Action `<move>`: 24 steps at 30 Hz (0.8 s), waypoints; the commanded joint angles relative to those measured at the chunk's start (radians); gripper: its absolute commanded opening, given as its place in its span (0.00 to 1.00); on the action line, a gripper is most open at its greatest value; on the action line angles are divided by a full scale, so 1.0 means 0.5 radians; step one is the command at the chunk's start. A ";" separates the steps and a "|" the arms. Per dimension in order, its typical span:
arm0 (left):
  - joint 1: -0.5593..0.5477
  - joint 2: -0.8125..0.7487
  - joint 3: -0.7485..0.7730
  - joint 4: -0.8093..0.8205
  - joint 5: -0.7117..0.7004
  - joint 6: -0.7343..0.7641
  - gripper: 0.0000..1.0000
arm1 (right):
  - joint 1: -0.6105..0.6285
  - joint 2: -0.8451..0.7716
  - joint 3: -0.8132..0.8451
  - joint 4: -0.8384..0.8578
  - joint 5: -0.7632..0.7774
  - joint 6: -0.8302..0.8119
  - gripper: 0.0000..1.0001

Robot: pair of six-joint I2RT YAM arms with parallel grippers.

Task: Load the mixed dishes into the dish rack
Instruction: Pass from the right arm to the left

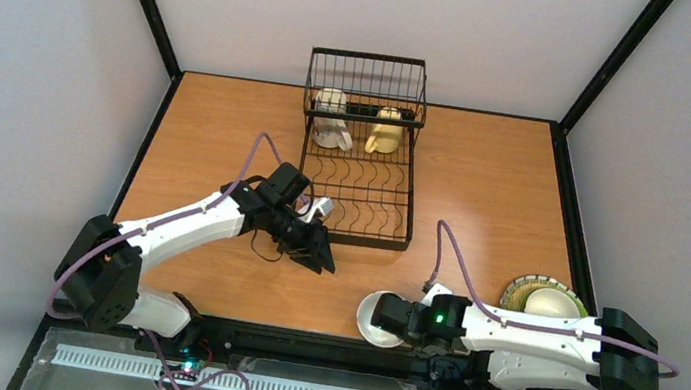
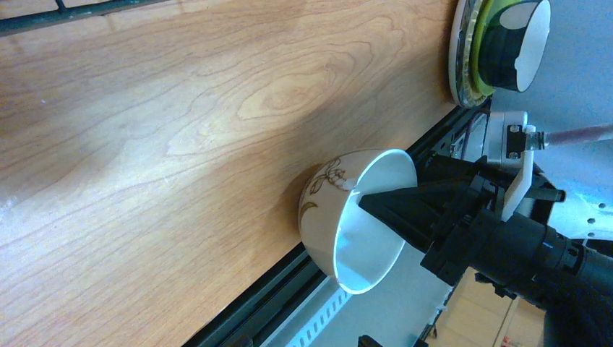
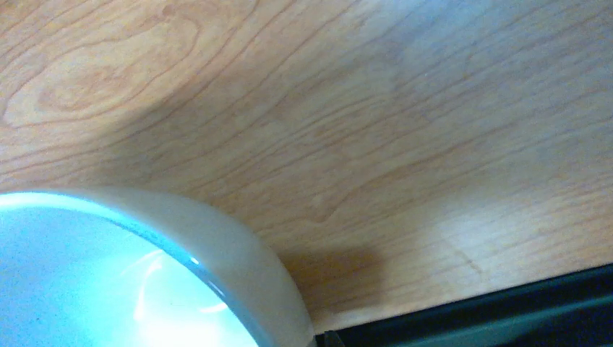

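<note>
Dish rack (image 1: pixel 357 171): a black wire frame at the far middle of the desk (image 1: pixel 218 138), its taller basket section at the far end and its tray of curved plate slots running towards the arms. The white mug (image 1: pixel 331 119) and the cream-yellow mug (image 1: pixel 386 132) sit side by side in the basket, the section suited to tall vessels; no dish stands in the plate slots. Four dishes remain on the desk. The white bowl with small motif (image 2: pixel 329 210) rests mouth-up near the desk's near edge, just in front of the right arm. The right fingers (image 2: pixel 408 208) reach over its rim with one tip at the inner wall, since a pinch on the wall is the likely way to lift a bowl too wide to span. The outer side of the rim is hidden, so it cannot be told whether they have closed on it. The teal-and-white bowl (image 2: pixel 506 65) sits on the lime-green plate (image 2: pixel 479 32), which lies on the white plate (image 2: pixel 457 65): a stack at the desk's right edge, well apart from the rack. The left fingers (image 1: pixel 318 255) hang spread wide and empty beside the rack's near left corner, probably placed to receive or steady a dish at the slots. Judged stage: grasp of the third dish, two of six loaded
</note>
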 commanded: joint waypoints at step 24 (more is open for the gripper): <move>-0.022 0.253 0.747 0.076 -0.131 -0.181 0.93 | -0.066 0.533 1.178 -0.963 1.398 -0.476 0.02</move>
